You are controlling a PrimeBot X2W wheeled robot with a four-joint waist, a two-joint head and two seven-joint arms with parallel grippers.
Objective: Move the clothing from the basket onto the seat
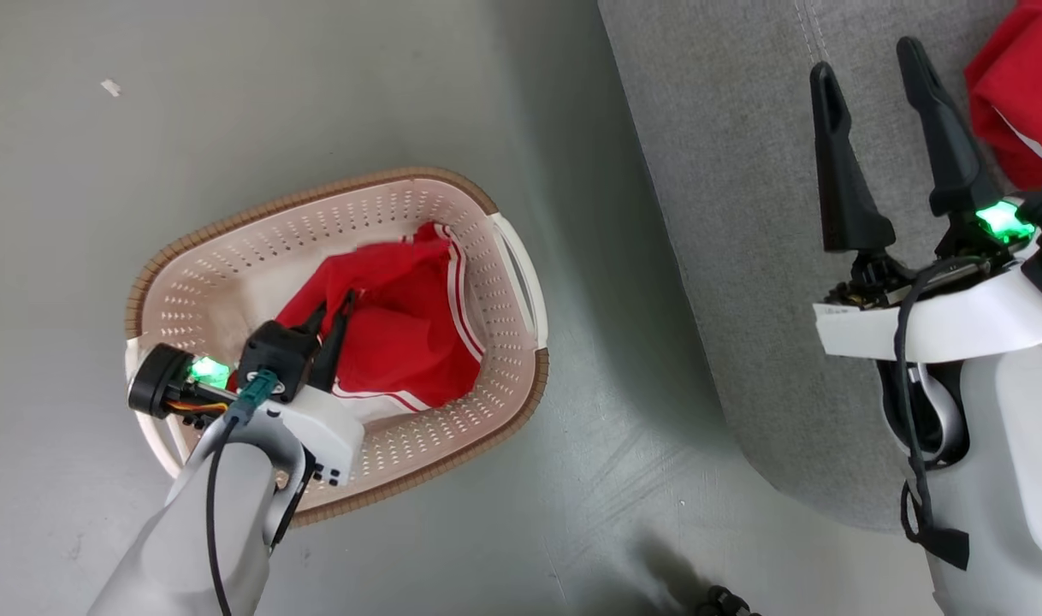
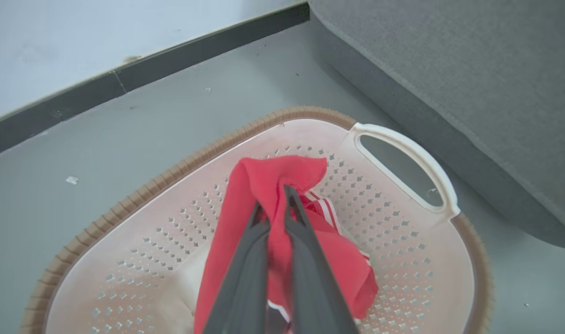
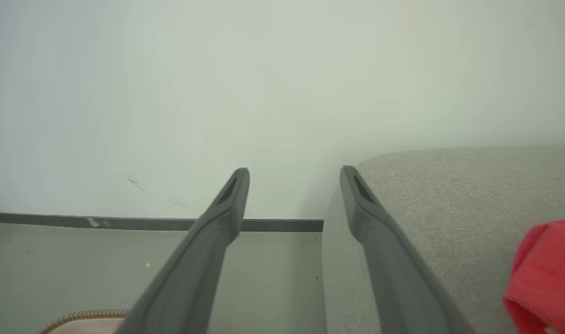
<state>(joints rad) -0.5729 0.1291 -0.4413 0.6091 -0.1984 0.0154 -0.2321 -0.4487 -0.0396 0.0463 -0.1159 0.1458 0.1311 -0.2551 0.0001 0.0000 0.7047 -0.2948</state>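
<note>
Red clothing (image 1: 401, 329) with white trim lies bunched in the cream basket (image 1: 230, 257) on the floor. My left gripper (image 1: 337, 310) reaches into the basket and is shut on a fold of that red clothing (image 2: 273, 181), which passes up between both fingers in the left wrist view. The left gripper (image 2: 274, 197) has its fingers pressed together through the cloth. Another red piece of clothing (image 1: 1021, 94) rests on the grey seat (image 1: 743, 214) at the upper right. My right gripper (image 1: 867, 56) hovers open over the seat, left of that piece, with nothing between its fingers (image 3: 231, 195).
The basket's white handle (image 2: 412, 162) faces the seat's rounded edge (image 2: 449, 116), with a strip of grey floor (image 1: 606, 342) between them. A wall with a dark baseboard (image 2: 125, 83) runs behind the basket. A small dark object (image 1: 726, 603) shows at the bottom edge.
</note>
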